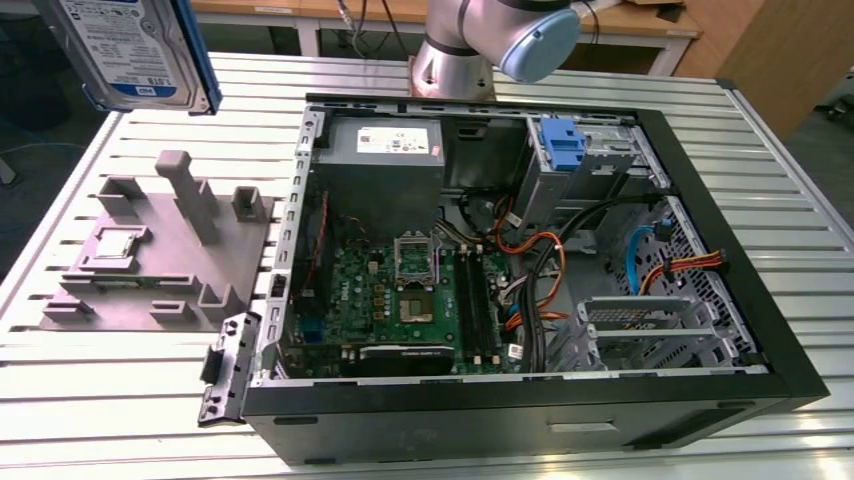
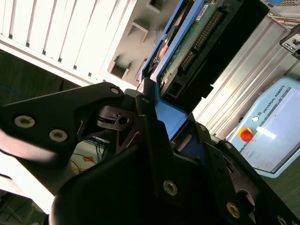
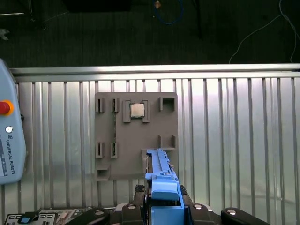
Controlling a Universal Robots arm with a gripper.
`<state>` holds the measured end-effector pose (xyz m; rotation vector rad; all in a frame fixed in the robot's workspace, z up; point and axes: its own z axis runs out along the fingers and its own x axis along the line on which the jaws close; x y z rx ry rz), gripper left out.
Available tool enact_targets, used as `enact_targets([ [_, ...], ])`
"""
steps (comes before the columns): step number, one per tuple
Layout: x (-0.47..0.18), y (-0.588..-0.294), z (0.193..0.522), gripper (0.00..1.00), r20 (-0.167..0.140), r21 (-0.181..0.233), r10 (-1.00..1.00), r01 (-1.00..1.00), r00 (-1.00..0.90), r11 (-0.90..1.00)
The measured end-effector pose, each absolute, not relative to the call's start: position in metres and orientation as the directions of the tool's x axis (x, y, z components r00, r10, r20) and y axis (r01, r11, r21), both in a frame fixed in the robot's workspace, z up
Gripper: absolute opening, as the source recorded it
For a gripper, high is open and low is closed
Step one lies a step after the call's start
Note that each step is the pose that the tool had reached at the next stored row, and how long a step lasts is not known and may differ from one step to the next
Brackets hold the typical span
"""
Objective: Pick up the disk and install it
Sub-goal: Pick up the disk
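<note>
The disk (image 1: 134, 50), a silver drive with a white-and-blue label in a blue carrier, hangs in the air at the exterior view's upper left, above the grey fixture (image 1: 160, 250). In the second wrist view its green circuit-board underside (image 2: 197, 37) faces the camera, and my gripper (image 2: 159, 122) is shut on the blue carrier's end. The first wrist view has the disk (image 3: 161, 176) edge-on between the black fingers (image 3: 136, 192), over the fixture (image 3: 136, 136) on the slatted table.
An open computer case (image 1: 787, 330) lies on the table with its motherboard exposed. A drive bay with another blue carrier (image 1: 567, 145) sits at its back right, beside the grey power supply (image 1: 387, 140). The arm's base (image 1: 454, 60) stands behind the case. A teach pendant (image 3: 9, 136) lies beside the fixture.
</note>
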<state>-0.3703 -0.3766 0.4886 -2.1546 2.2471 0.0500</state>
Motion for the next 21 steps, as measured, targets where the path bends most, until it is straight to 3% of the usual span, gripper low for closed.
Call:
enact_targets([
  [21,-0.3648,-0.3766,0.4886,0.37,-0.042,0.004,-0.998,-0.999,-0.042,0.042],
])
